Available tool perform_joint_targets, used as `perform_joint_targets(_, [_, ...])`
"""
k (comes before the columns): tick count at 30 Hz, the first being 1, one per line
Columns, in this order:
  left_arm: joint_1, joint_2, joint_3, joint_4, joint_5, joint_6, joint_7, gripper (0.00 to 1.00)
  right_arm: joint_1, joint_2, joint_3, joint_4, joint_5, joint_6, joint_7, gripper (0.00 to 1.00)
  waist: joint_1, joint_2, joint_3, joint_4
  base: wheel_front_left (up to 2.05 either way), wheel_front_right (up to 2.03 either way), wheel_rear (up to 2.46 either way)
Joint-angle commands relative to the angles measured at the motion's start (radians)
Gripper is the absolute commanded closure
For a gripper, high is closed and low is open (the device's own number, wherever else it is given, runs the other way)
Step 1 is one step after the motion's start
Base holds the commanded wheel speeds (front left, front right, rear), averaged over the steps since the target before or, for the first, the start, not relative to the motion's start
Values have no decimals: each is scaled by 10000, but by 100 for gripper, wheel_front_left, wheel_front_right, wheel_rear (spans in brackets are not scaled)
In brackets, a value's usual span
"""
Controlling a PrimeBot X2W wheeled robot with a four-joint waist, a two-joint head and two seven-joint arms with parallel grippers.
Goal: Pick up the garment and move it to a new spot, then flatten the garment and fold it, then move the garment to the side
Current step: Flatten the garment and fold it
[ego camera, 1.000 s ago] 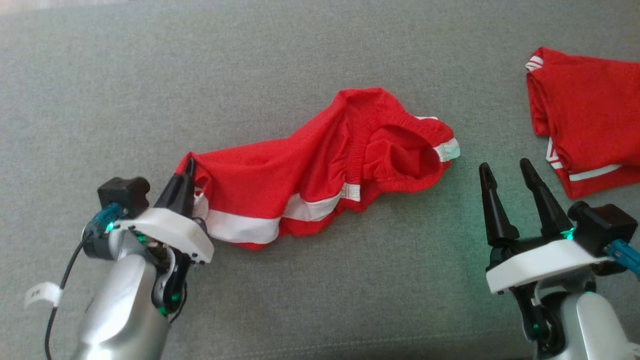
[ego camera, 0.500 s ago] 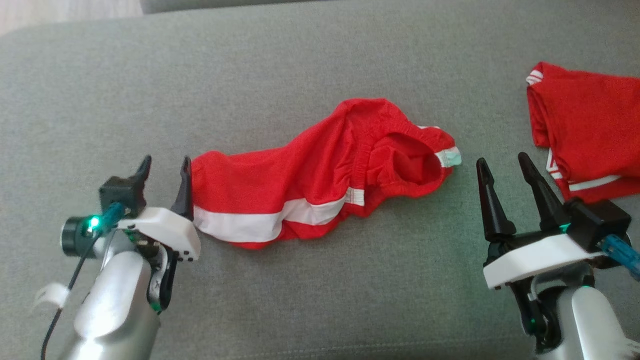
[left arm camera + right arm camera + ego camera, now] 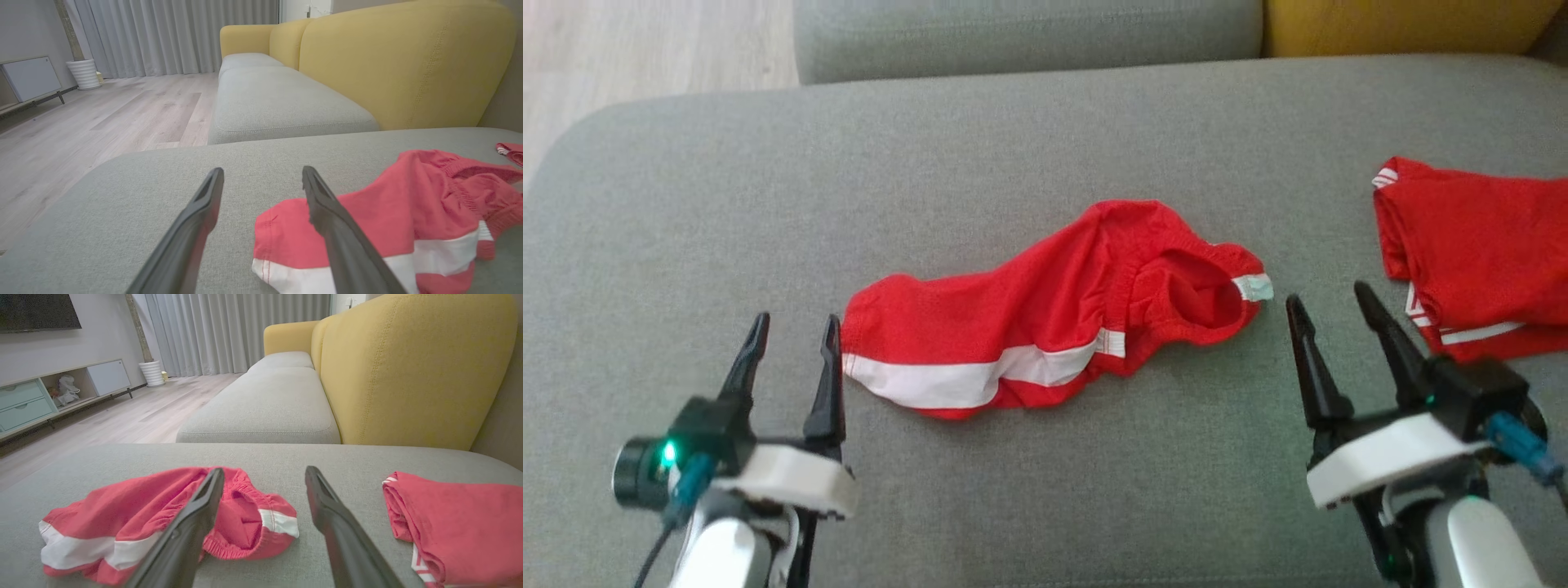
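Crumpled red fabric shorts (image 3: 1045,327) with a white band and gathered elastic waist lie on the grey woven sofa cushion (image 3: 1013,139). The left end effector (image 3: 796,318), wide open and empty, stands just beside their hem; the right end effector (image 3: 1326,293), likewise open, near the waistband.

Red garments: two. One pair of red shorts (image 3: 1045,327) with white band, one second red garment (image 3: 1470,253) with white stripes.
Grippers: two, left gripper (image 3: 796,318) and right gripper (image 3: 1325,294). Dark fingers (image 3: 827,384): two each, four in all.
Grey seat cushions (image 3: 286,102): three, counted in left wrist view.
Yellow back cushions (image 3: 416,367): two clear, far end hard to tell.
White ribbed pot (image 3: 152,372): one.
Low cabinet (image 3: 61,392): one.
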Motion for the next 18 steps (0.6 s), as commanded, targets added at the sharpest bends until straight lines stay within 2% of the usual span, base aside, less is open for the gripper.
perform_joint_targets(1, [-149,278,420,-529,50,112,-117,0,-44,-100,256,-411,-66,67,22,0,0,0,-124,11,0,0,0])
perform_joint_targets(8, [613,337,356,-1223,20,341,162,0,329,-34,320,-593,-37,67,128,0,0,0,-317,-24,0,0,0])
perform_joint_targets(18, [750,387,289,-1458,-22,444,304,0,374,13,297,-681,14,67,218,0,0,0,-309,-25,0,0,0])
